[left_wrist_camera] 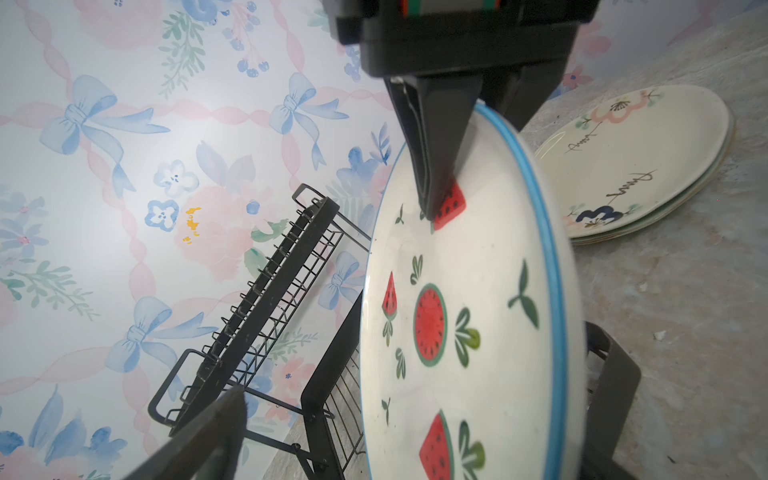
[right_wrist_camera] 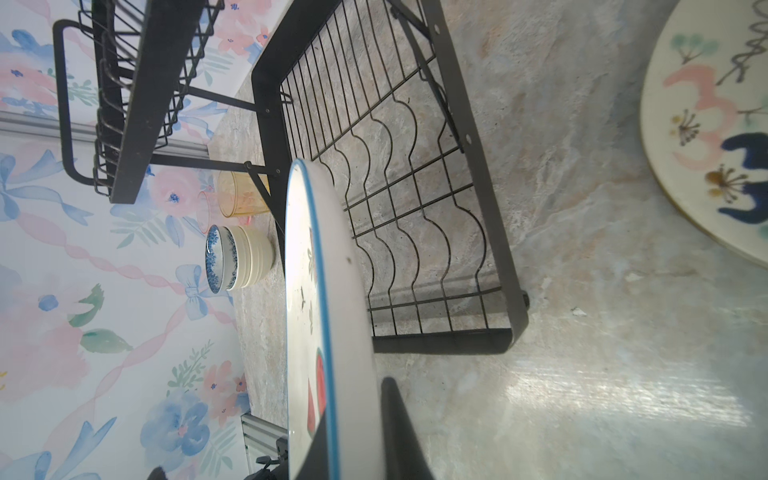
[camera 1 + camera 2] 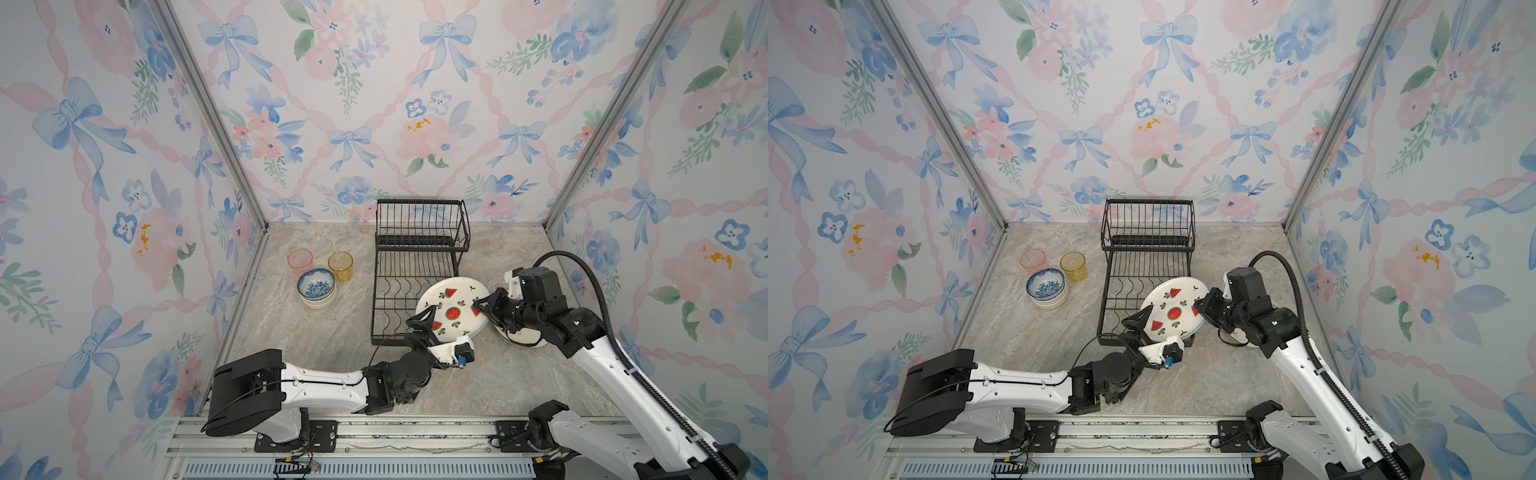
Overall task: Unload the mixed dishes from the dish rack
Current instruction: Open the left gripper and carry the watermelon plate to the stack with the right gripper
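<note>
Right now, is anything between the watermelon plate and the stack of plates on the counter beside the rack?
The right gripper is between the watermelon plate, which it pinches, and the plate stack. The open left gripper is at the plate's near left edge, away from the stack.

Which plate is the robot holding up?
The watermelon plate, blue-rimmed, tilted in the right pincer. The flower plates lie stacked flat on the table.

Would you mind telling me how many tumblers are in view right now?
2. The pink tumbler and the amber tumbler stand upright on the table, left of the dish rack, just behind the stacked bowls. No other shows in the rack; none seems hidden.
</note>
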{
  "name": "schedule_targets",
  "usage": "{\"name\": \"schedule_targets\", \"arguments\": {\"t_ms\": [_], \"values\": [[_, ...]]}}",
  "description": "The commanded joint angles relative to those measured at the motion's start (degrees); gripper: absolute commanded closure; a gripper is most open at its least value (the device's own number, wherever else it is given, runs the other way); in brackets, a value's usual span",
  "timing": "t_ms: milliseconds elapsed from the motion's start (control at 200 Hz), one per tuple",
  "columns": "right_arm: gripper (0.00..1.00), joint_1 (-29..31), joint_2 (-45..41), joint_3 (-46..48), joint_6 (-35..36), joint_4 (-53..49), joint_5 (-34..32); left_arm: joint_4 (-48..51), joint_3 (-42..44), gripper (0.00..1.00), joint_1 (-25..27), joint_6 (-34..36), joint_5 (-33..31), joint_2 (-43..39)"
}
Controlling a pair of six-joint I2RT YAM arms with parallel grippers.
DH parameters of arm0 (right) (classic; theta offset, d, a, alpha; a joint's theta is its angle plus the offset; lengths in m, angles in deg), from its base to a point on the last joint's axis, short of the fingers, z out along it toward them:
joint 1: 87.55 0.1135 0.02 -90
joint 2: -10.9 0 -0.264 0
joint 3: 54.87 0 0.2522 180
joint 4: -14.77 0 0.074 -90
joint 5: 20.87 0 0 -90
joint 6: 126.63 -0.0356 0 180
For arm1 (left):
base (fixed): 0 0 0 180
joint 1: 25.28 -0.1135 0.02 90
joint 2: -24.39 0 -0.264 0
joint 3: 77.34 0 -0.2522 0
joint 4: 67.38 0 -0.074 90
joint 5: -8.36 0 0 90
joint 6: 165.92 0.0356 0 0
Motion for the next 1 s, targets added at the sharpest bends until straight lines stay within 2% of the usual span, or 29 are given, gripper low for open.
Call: {"name": "schedule_targets", "arguments": {"t_ms": [0, 130, 340, 475, 690, 855, 995], "values": [[1.00, -5.3, -2.7, 2.1, 1.0, 3.3, 3.5, -2.7, 1.3, 0.02, 0.0, -3.8, 0.3, -4.1], [1.00, -11.0, -5.5, 3.0, 3.5, 1.8, 2.6, -2.7, 3.3, 0.02, -0.1, -5.7, 0.3, -7.3], [1.00, -18.8, -7.6, 2.9, 6.0, -0.7, 4.0, -2.7, 8.9, 0.02, -0.9, -14.0, 2.6, -15.7], [1.00, -23.0, -8.5, 2.7, 7.8, -2.9, 3.8, -2.6, 11.2, 0.02, -1.1, -15.3, 2.3, -20.6], [1.00, -32.5, -9.3, 3.4, 14.5, -5.7, 0.7, -2.7, 14.3, 0.02, -2.4, -17.5, 3.2, -26.6], [1.00, -38.0, -9.8, 4.7, 15.8, -4.6, 0.5, -2.7, 15.4, 0.02, -3.0, -17.9, 3.2, -28.6], [1.00, -42.2, -6.4, 6.7, 15.6, -1.5, 2.3, -2.7, 15.9, 0.02, -3.4, -18.5, 3.8, -28.7]]}}
